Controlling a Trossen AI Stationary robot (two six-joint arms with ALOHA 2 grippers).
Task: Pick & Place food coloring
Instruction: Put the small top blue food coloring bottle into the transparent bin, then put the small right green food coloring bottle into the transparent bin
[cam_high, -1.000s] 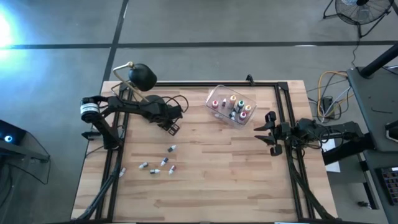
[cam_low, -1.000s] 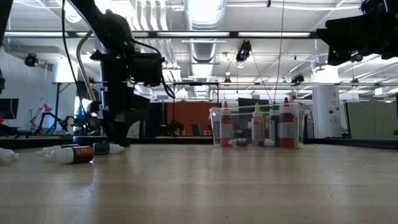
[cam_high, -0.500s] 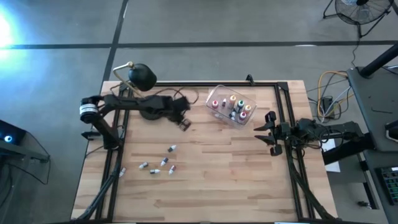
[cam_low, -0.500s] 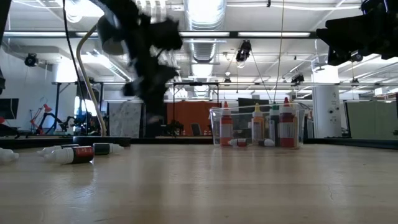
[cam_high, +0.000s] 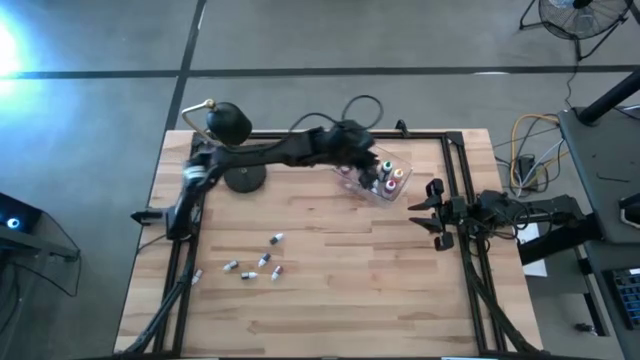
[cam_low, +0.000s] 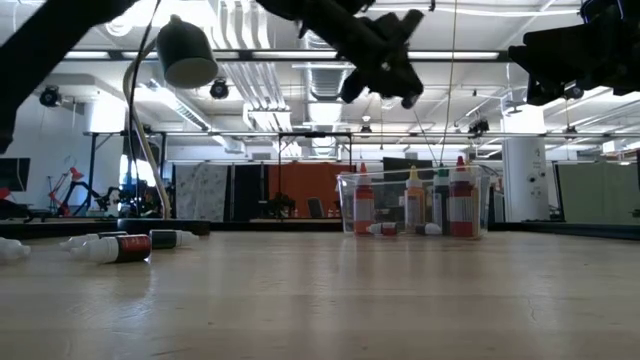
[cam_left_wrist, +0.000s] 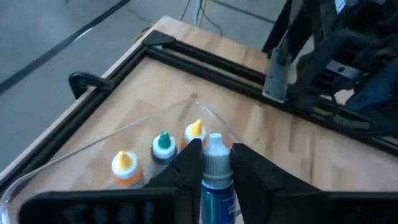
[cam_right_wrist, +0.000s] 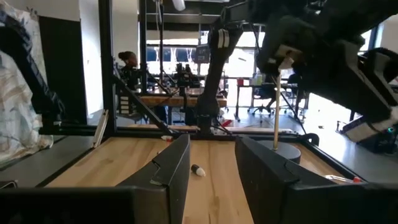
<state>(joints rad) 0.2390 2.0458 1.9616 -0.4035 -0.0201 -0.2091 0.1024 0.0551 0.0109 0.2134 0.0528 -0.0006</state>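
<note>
Left gripper, at the end of the dark arm stretched across the far side of the table, is clenched on a small blue dropper bottle with a white cap and hovers over the near-left edge of the clear rectangular plastic tub, which sits at about 1 o'clock on the pale wooden table. In the left wrist view the held bottle stands upright between the fingers, cap uppermost, long axis roughly vertical; the tub's open interior lies directly below and slightly ahead of it, so the coming move appears to be a short descent and release. Inside the tub, several bottles stand upright with orange, green, yellow and red caps, and the low view shows two more lying on its floor. Right gripper waits with fingers spread at the table's 3 o'clock edge, near the tub but idle. A black round-headed desk lamp stands at 11 o'clock. Remaining loose bottles lie on their sides in a scatter at about 8 o'clock, well apart from both grippers and nearer the left arm's base; one more lies by the left frame rail.
</note>
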